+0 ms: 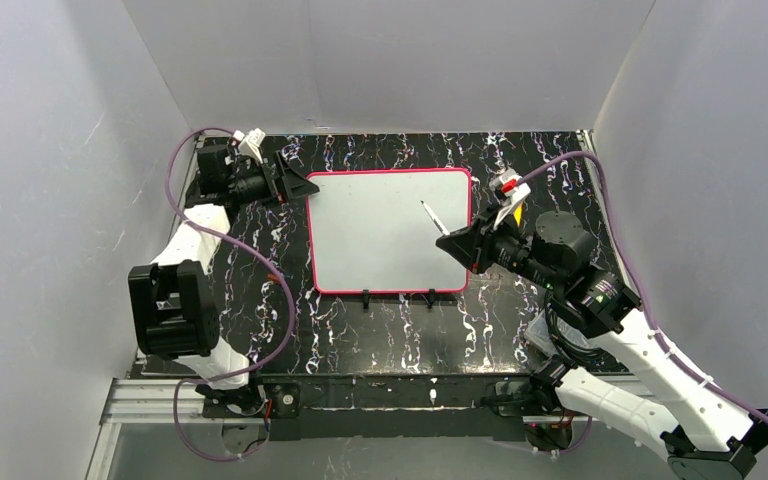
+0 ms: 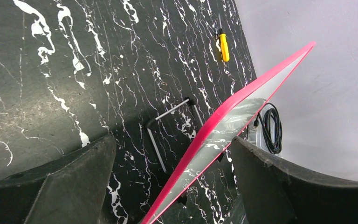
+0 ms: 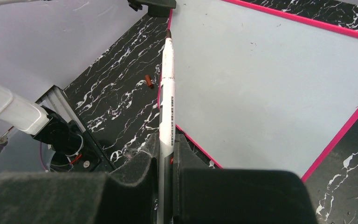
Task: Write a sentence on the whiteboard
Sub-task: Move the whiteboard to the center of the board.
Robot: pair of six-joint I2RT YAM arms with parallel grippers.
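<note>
The whiteboard [image 1: 385, 240] stands tilted in the middle of the black marble table, pink frame all round, its white face blank; no sentence shows on it. My right gripper [image 1: 463, 243] is shut on a white marker [image 1: 434, 217] at the board's right edge, with the dark tip pointing up-left over the board surface. In the right wrist view the marker [image 3: 167, 88] stands clamped between my fingers [image 3: 140, 163] above the board [image 3: 261, 79]. My left gripper [image 1: 305, 186] is open at the board's top-left corner. In the left wrist view the board's pink edge [image 2: 242, 109] runs between the open jaws.
Two black clip feet [image 1: 366, 297] stick out at the board's near edge. A small red-brown cap [image 3: 149, 82] lies on the table left of the board. A yellow tool [image 2: 223, 44], a bent metal bracket [image 2: 168, 123] and a coiled black cable [image 2: 271, 128] show beyond the board. White walls enclose the table.
</note>
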